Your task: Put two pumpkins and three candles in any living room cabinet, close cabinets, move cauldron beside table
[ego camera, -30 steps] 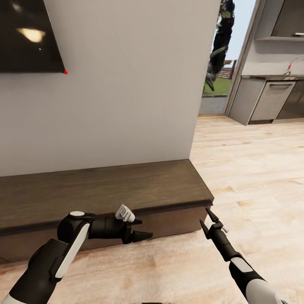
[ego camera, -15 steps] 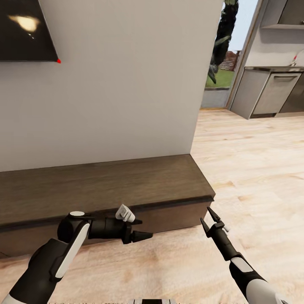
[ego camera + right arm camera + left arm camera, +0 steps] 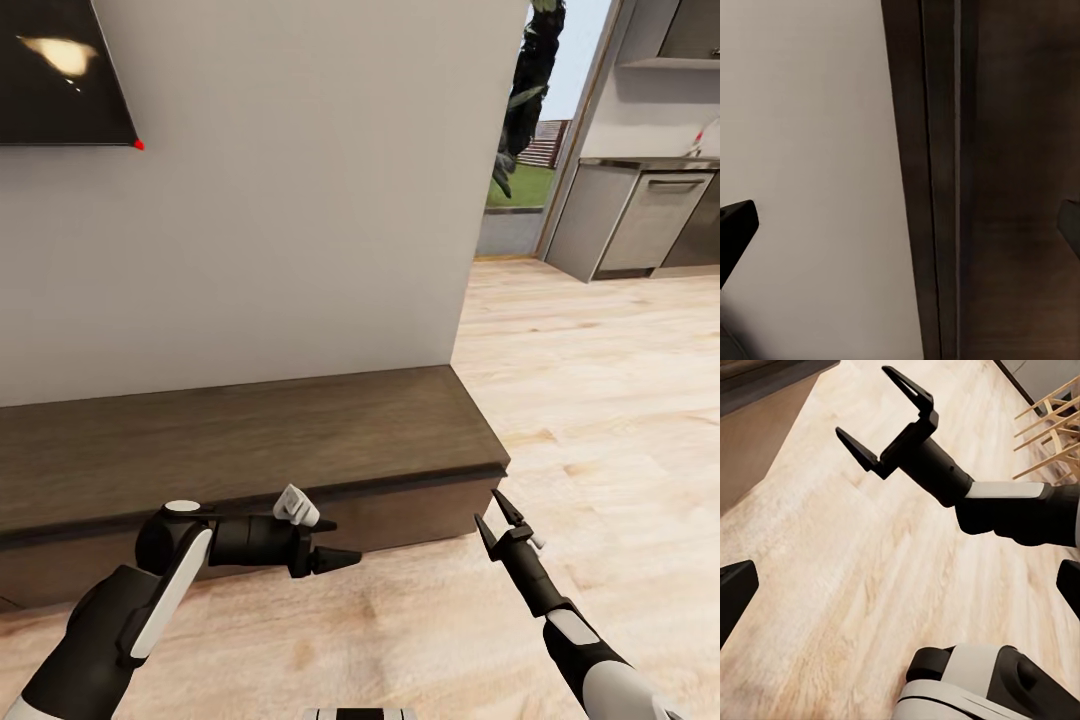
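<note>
The long, low, dark brown cabinet (image 3: pixel 250 450) runs along the white wall, its fronts shut and its top bare. My left gripper (image 3: pixel 338 542) hangs open just in front of its face, pointing right. My right gripper (image 3: pixel 497 520) is open too, level with the cabinet's right front corner and holding nothing. The left wrist view looks across at the right gripper (image 3: pixel 881 424) spread above the wooden floor. In the right wrist view, the cabinet's top edge (image 3: pixel 937 187) meets the wall. The pumpkins, candles, cauldron and table are out of view.
A dark television (image 3: pixel 60 80) hangs on the wall at upper left. Past the wall's end, pale wood floor (image 3: pixel 620 400) stretches toward grey kitchen units (image 3: pixel 650 225) and a glass door with a plant (image 3: pixel 525 100). Wooden chair legs (image 3: pixel 1050 427) stand behind my right arm.
The whole picture has shifted a little, so the camera moved: the cabinet now sits slightly higher and the television further left. Both arms hold the same pose.
</note>
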